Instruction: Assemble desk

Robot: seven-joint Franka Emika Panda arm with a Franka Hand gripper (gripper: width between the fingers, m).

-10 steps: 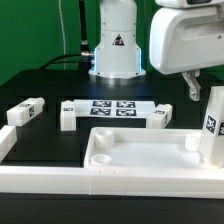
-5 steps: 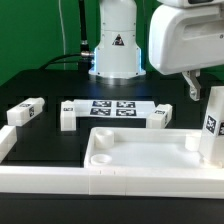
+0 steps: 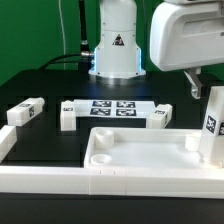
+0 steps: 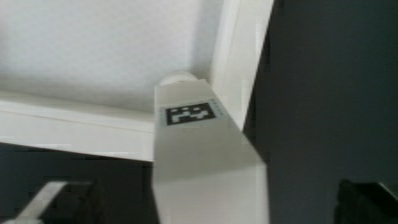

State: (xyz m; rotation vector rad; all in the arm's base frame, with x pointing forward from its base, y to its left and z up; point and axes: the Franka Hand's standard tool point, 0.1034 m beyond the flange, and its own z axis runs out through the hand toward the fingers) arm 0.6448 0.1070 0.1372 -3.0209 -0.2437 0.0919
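1. The tabletop lies flat with its rim up, low in the exterior view at about 6 o'clock. I think it lies this way so the legs can go in from above.
2. One standing leg is upright at the tabletop's 3 o'clock end. In the wrist view it sits right in a corner of the rim, which looks like the spot made for it.
3. The gripper is wide open and holds nothing. Its dark fingers are on each side of the standing leg, with gaps, so they do not touch it.
4. I think the open jaws mean one of two things: the arm is about to take the leg, or it is letting it go. I cannot tell which.
5. The three other legs lie on the black table, from 9 o'clock to 12 o'clock of the tabletop. They are apart, so each is easy to pick up.
6. The marker board lies flat between two of those legs.
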